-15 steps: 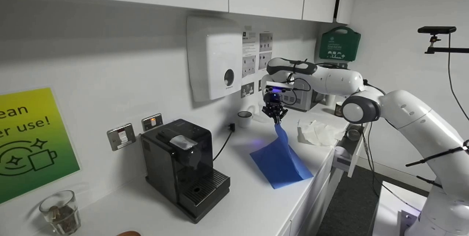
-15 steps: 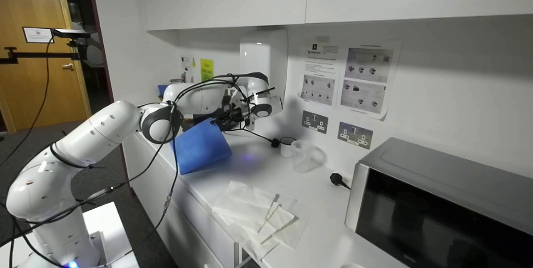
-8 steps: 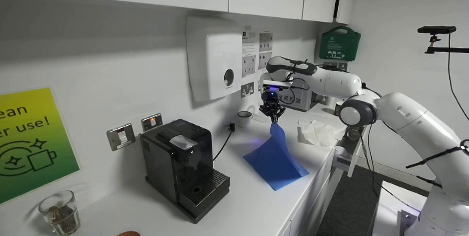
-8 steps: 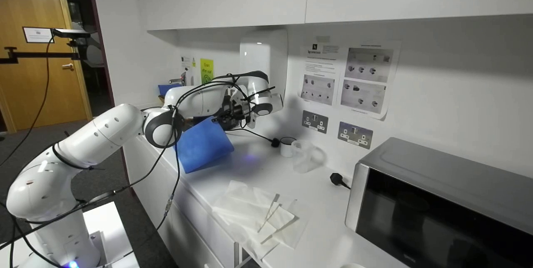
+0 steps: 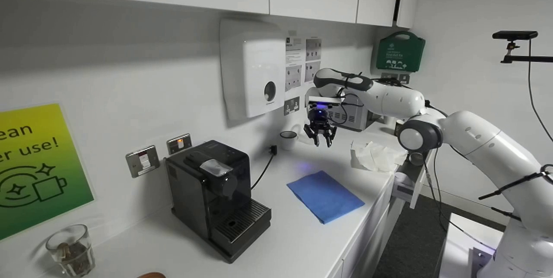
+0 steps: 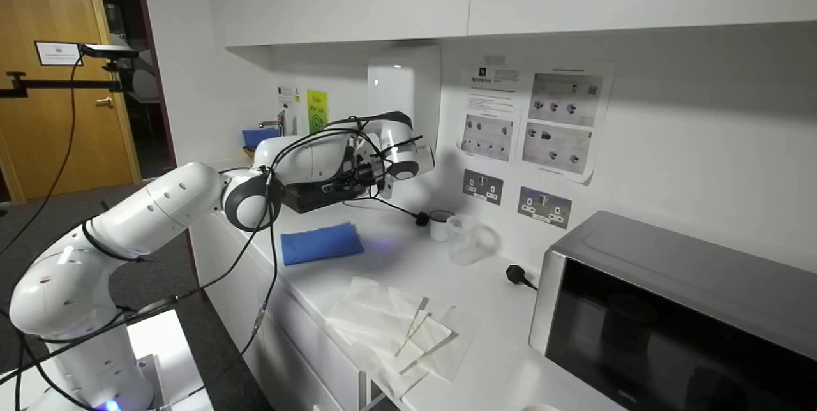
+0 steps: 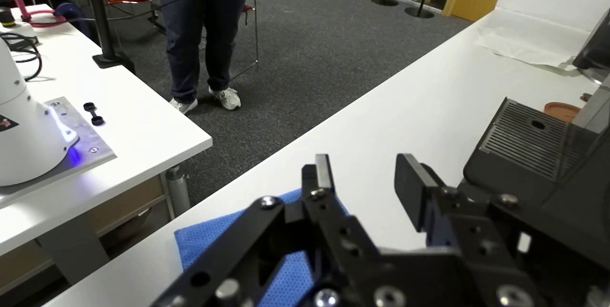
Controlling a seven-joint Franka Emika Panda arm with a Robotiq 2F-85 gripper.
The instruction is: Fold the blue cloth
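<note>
Your blue cloth [image 5: 326, 196] lies flat on the desk [image 5: 298, 239], one corner just beside the drawer-side edge. Above the desk, apart from the cloth, your fingers [image 7: 409, 191] stand parted, only air between them. White papers [image 6: 370, 328] lie near that same edge; the black coffee machine [image 5: 190, 196], white mug [image 5: 288, 142] and microwave [image 6: 664, 309] stand toward the wall-side edge.
</note>
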